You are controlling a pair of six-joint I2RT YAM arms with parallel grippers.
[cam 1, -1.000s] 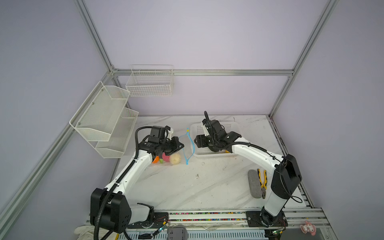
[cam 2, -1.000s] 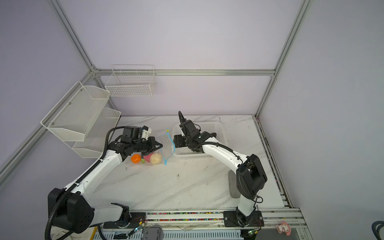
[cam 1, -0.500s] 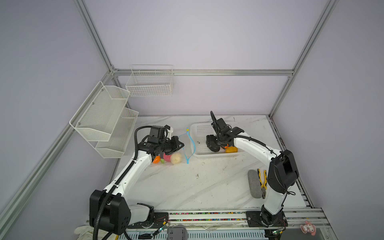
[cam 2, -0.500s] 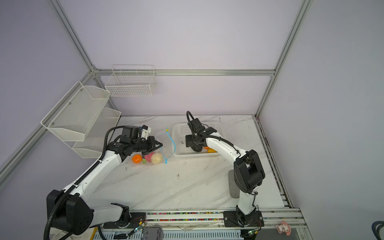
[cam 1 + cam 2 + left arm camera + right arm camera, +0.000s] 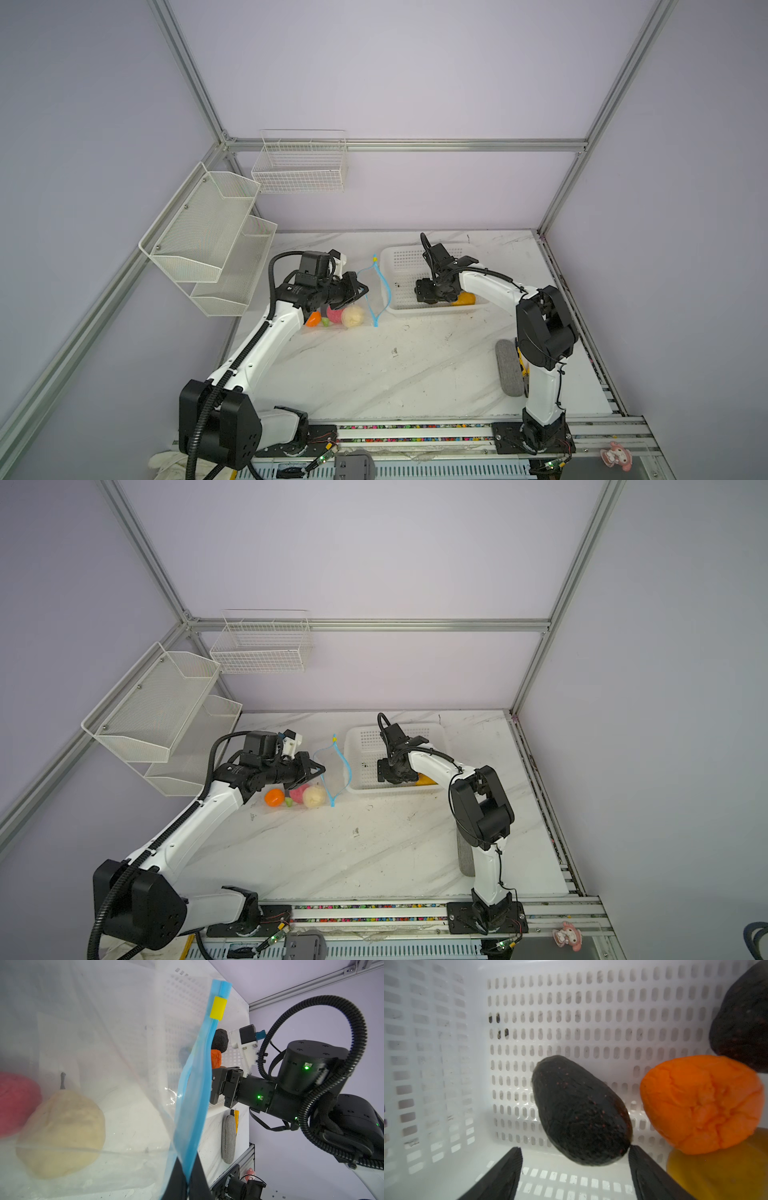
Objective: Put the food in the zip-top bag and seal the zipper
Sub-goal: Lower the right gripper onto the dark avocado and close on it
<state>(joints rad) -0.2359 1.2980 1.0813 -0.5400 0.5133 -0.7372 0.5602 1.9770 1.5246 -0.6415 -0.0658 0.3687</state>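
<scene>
Right pincer [image 5: 574, 1147], spread wide, points down at black lump [image 5: 579, 1109]; left pincer [image 5: 188, 1180] clamps zipper [image 5: 195, 1084].

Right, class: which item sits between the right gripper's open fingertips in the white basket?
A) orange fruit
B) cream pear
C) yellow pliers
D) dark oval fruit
D: the right wrist view shows the dark oval fruit between the spread fingertips of the right gripper, the orange fruit lying beside it.

White marbled bench [image 5: 374, 374], scuffed. On it, left-ctr: zip-top bag [image 5: 124, 1043], w/ white perforated basket [image 5: 405, 286] just beside, to its right. Grey oblong pad [image 5: 508, 368] & yellow-handled pliers [image 5: 236, 1118] side by side nr right edge.
</scene>
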